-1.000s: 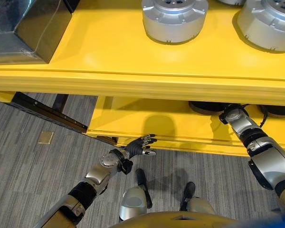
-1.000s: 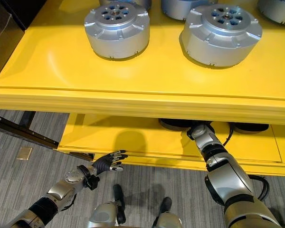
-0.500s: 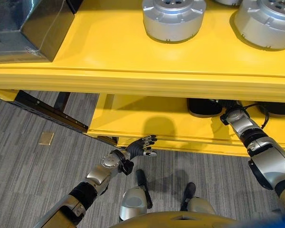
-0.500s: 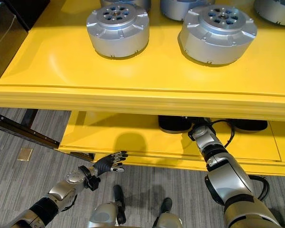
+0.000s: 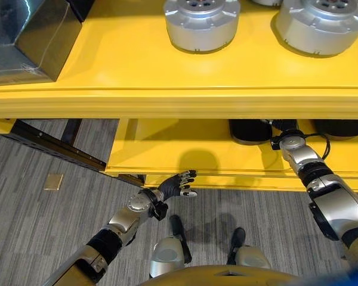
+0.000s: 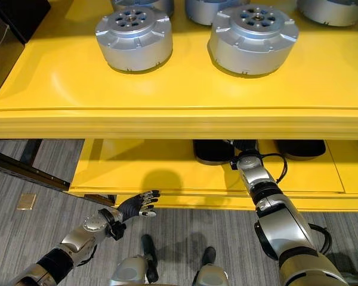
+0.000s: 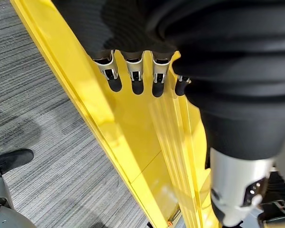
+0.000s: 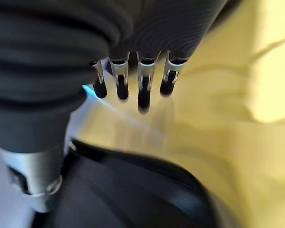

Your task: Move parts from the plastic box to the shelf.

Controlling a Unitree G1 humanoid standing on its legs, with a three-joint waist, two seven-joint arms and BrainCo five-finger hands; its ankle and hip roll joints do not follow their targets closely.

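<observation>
Right hand [image 8: 137,80], reaching under the top shelf [image 6: 167,116] onto the lower shelf [image 6: 167,167]: fingers straight and relaxed, nothing held, tips hovering just beside a dark round part [image 8: 133,190]. In the eye views the wrist lies between two dark parts [image 6: 212,150] at the back of the lower shelf. Left hand [image 5: 176,183]: fingers spread, empty, near the front edge of the lower shelf. Silver parts [image 6: 133,36] stand on the top shelf; a dark box [image 5: 30,36] sits at its left end. Step in hand, by judgement: a dark part seems just set down, or is being nudged into place. The next move would call for drawing the right arm out clear of the top shelf's edge.
</observation>
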